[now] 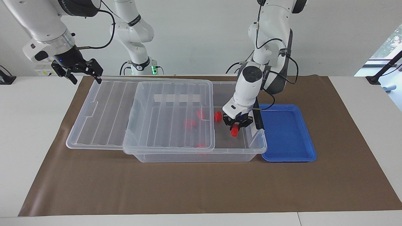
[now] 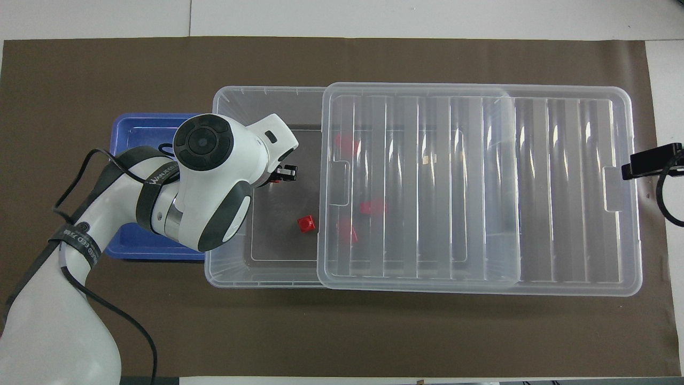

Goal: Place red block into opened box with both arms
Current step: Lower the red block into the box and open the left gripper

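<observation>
Left gripper: fingertips closed on the red block, which hangs below them inside the uncovered end of the box, low over its floor; in the overhead view the arm's wrist hides most of the grip.

Red block: small, rounded, hard-looking plastic. Judged light and stiff, somewhat slick, not fragile; a short drop should do no harm. Best held across its upper part, as now, the lower part free to land first.

Loose red block: on the box floor just beside the held one, toward the lid. Further red pieces: under the lid, blurred by its ribs.

Lid: clear, ribbed, slid toward the right arm's end, covering most of the box and overhanging it.

Blue tray: touching the box's latch end; no block seen in it.

Right gripper: fingers spread wide, holding nothing, just past the middle of the overhanging lid's far short edge; waits.
</observation>
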You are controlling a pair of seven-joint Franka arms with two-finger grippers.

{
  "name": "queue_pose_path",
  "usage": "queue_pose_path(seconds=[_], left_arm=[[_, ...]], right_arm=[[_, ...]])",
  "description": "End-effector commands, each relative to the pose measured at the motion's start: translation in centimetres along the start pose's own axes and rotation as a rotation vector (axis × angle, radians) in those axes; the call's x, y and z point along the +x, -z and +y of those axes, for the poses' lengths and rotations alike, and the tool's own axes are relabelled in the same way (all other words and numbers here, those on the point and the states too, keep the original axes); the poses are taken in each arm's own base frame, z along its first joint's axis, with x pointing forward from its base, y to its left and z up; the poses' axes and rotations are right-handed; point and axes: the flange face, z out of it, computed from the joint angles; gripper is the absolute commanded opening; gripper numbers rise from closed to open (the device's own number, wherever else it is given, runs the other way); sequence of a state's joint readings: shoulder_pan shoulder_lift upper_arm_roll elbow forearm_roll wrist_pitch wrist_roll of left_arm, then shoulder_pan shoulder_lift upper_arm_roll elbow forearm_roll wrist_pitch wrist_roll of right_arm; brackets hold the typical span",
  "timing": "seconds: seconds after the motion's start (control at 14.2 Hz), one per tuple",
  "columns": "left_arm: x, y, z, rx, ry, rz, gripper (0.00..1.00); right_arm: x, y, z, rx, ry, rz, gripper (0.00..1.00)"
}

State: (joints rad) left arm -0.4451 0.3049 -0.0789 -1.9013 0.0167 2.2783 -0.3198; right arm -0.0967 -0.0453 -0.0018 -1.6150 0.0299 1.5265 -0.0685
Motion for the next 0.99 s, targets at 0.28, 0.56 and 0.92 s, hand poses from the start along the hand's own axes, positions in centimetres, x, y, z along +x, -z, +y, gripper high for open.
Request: queue_pose_path(seconds=[0.28, 0.56, 0.92], left_arm=[[-0.5, -3.7, 0.0, 0.011, 0.018, 0.015, 0.0], [-0.2, -1.5, 0.1, 0.003, 0.021, 0.043, 1.0], [-1.3, 5.9, -0.1, 0.009, 0.021, 0.056, 1.0]], right_arm=[[-0.7, -0.5, 0.0, -0.01, -0.014, 0.001, 1.0], [-0.6, -0.4, 0.2, -0.04, -0.007, 0.01, 0.89], [-1.4, -1.8, 4.1, -0.069, 0.087, 0.025, 0.0]])
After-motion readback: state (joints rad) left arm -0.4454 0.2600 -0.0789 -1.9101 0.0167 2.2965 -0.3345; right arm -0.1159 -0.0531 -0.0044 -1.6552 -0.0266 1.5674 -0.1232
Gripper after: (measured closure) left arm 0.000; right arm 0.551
